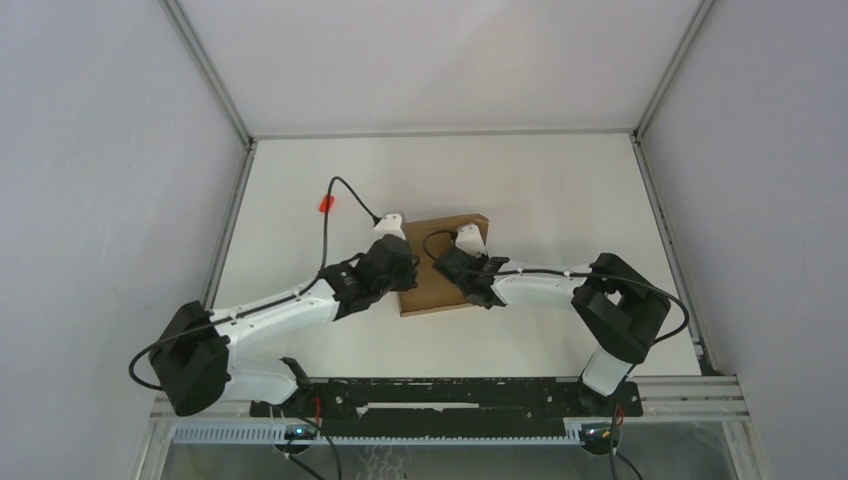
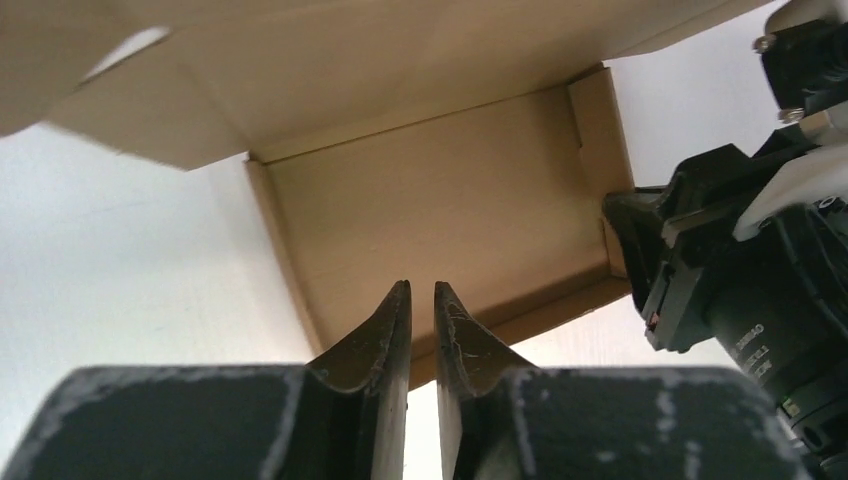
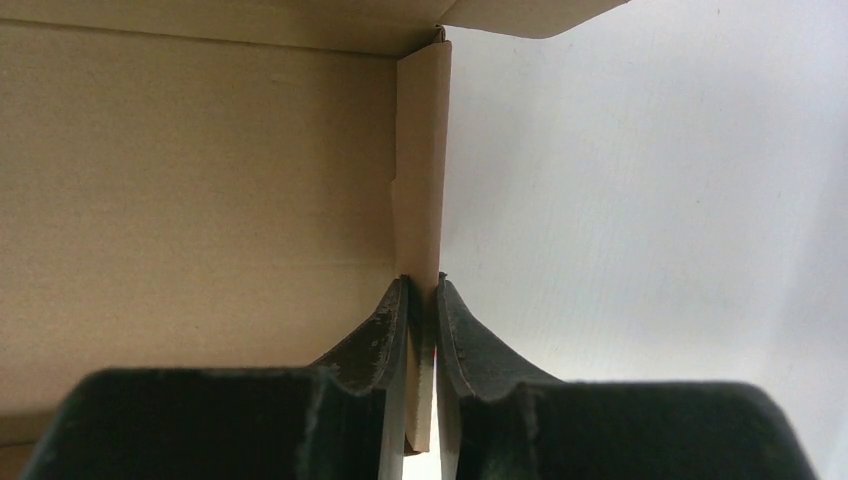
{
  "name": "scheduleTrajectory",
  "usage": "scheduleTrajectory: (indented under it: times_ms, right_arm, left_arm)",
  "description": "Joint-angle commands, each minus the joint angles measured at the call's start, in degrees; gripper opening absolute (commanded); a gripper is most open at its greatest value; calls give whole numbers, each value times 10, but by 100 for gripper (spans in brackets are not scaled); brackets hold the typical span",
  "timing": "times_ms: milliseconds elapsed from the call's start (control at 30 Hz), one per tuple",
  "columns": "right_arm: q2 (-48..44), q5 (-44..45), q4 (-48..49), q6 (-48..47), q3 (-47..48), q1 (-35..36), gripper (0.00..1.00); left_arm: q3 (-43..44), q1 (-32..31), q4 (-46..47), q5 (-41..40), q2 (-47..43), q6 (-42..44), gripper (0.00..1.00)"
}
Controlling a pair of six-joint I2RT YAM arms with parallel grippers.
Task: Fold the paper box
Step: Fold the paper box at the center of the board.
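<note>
White table [image 1: 560, 190], grey walls; box [image 1: 437, 292] sat mid-table between both arms, rear panel raised. We had the right claw [image 3: 423, 290] clamped on the box's side flap [image 3: 420, 150]. We saw the left claw [image 2: 422, 300] nearly closed at the box's near edge and could tell it held no cardboard. Our read: side-flap folding step. Next move needs the flap tucked inward and the box held steady.

Your left arm [image 1: 250, 318] and right arm [image 1: 545, 284] have white links [image 1: 300, 303] between bulky black joints [image 1: 195, 362], each trailing a thin black cable [image 1: 327, 215]. Both the left gripper [image 2: 421, 292] and right gripper [image 3: 422, 283] carry dark, curved fingers [image 2: 385, 335] tapering to thin tips, on scuffed black blocks [image 2: 180, 425]. The right wrist [image 2: 740, 290] shows silver screws [image 2: 765, 44] and white lettering [image 2: 752, 338].
</note>
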Motion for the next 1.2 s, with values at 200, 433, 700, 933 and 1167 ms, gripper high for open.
scheduleTrajectory:
  times_ms: [200,433,700,933,1167]
  right_arm:
    - [-9,-39,11,11,-20,-10,20]
    - [-22,-52,21,10,-26,-22,22]
    - [-29,-57,28,3,-27,-33,27]
    - [-57,-79,53,-2,-37,-58,29]
    - [-60,-103,64,-5,-46,-80,27]
  left_arm:
    - [72,-34,47,-44,133,-58,15]
    - [106,-38,48,-34,211,-80,15]
    - [138,-41,42,-27,278,-84,14]
    - [143,-42,49,-27,297,-92,22]
    - [108,-42,87,-23,239,-94,40]
